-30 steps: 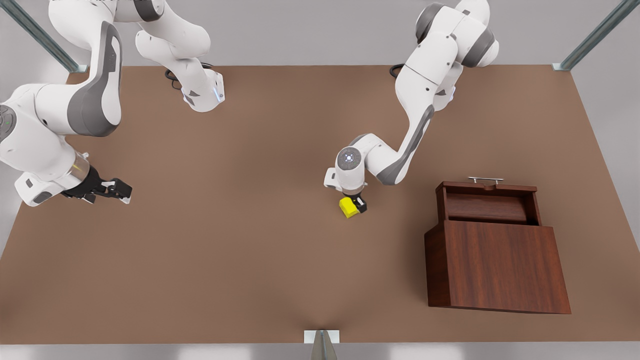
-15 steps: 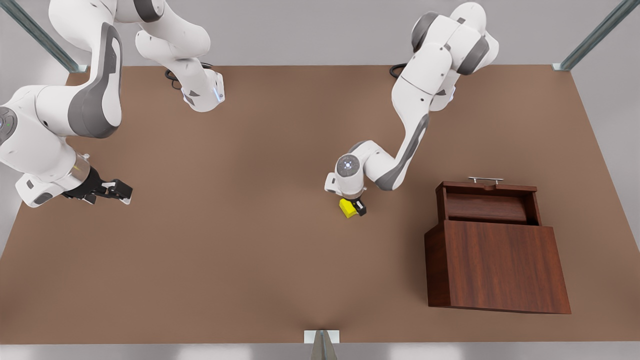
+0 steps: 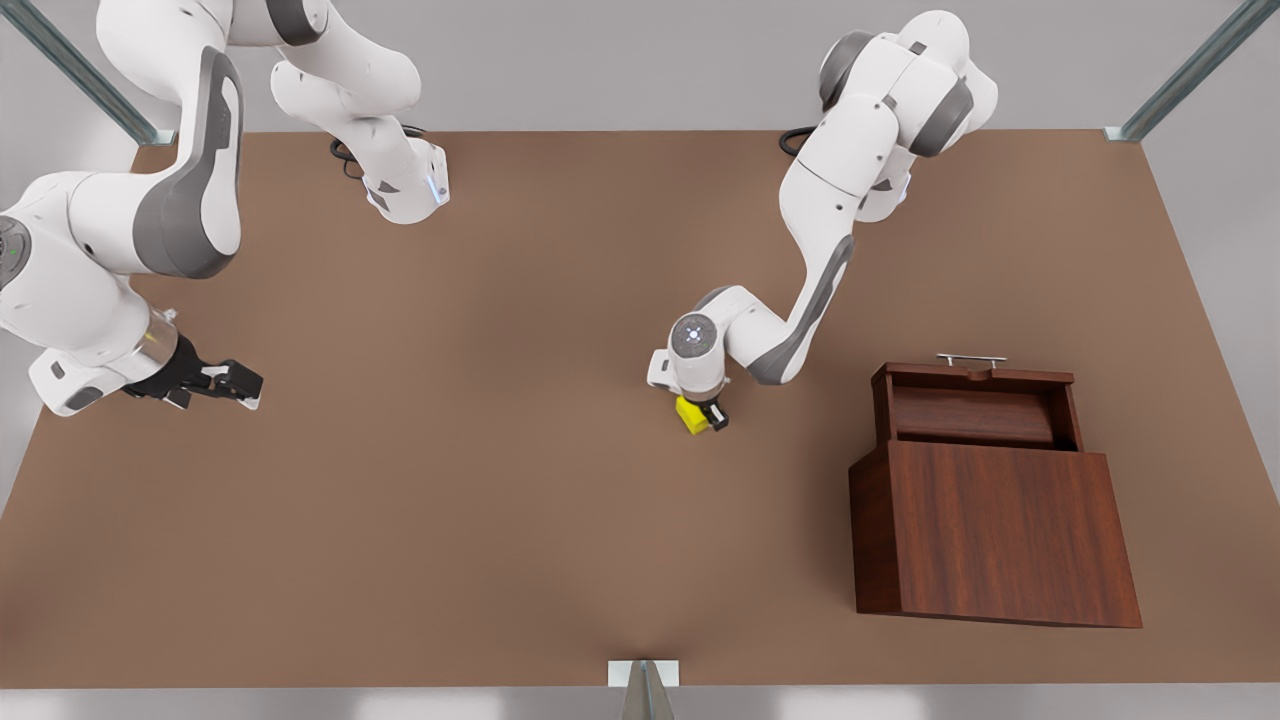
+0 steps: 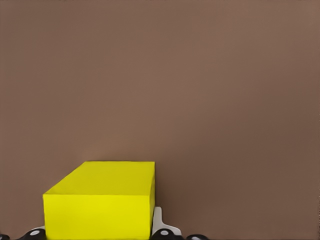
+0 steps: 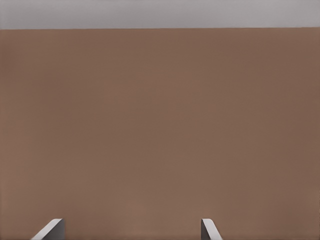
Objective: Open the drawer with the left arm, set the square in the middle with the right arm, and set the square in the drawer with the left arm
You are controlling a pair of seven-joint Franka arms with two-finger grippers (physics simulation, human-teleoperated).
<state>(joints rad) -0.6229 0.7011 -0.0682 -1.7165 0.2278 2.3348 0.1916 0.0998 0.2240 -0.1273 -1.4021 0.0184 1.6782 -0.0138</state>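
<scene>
The desk (image 3: 500, 520), a flat matte brown top, carries the boxy wood-grain cabinet (image 3: 1000, 530) at about 4 o'clock in the front view, with the drawer (image 3: 975, 405) already slid open toward 12 o'clock, a shallow reddish-brown tray with a thin silver bar handle (image 3: 970, 359). The relation that counts is this: the drawer lies toward 3 o'clock from the left gripper (image 3: 704, 416), which sits near the desk's middle and is by far the nearer arm. That gripper is clamped on the square (image 3: 690, 414), a small bright yellow block with smooth faces and crisp edges; the left wrist view shows it seated between the fingers. Whether it rests on the desk or hangs just above, I cannot tell. The right gripper (image 3: 228, 381) waits at 9 o'clock, well apart, its fingers (image 5: 50, 230) spread and holding nothing.
</scene>
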